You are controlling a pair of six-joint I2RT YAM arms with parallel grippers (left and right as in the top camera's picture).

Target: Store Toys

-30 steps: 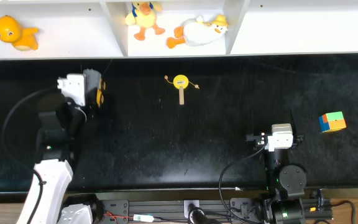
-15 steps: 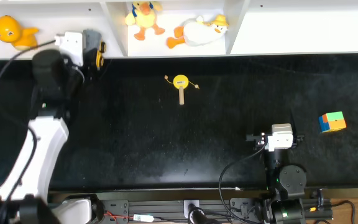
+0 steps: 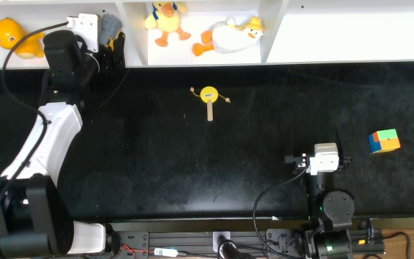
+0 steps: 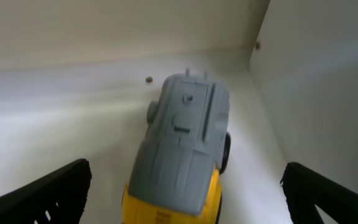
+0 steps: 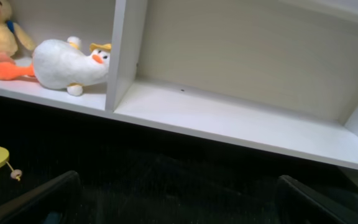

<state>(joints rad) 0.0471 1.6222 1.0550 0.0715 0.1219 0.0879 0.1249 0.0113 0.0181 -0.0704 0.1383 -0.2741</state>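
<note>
Two robot arms stand at a black desk (image 3: 192, 165) facing a white shelf (image 3: 336, 36). The left gripper (image 4: 185, 167) is inside the shelf's left compartment, its fingers spread wide and released on either side of a grey and yellow toy car (image 4: 182, 143). The car seems to rest on the shelf floor near the compartment's right wall. The right gripper (image 3: 325, 155) hangs well in front of the shelf, fingers parted. A colourful cube (image 3: 384, 141) lies on the desk before the shelf's right compartment.

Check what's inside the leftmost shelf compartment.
A yellow duck at its left end, and the toy truck between the left gripper's open fingers by the divider. The truck hides the floor beneath it.
</note>
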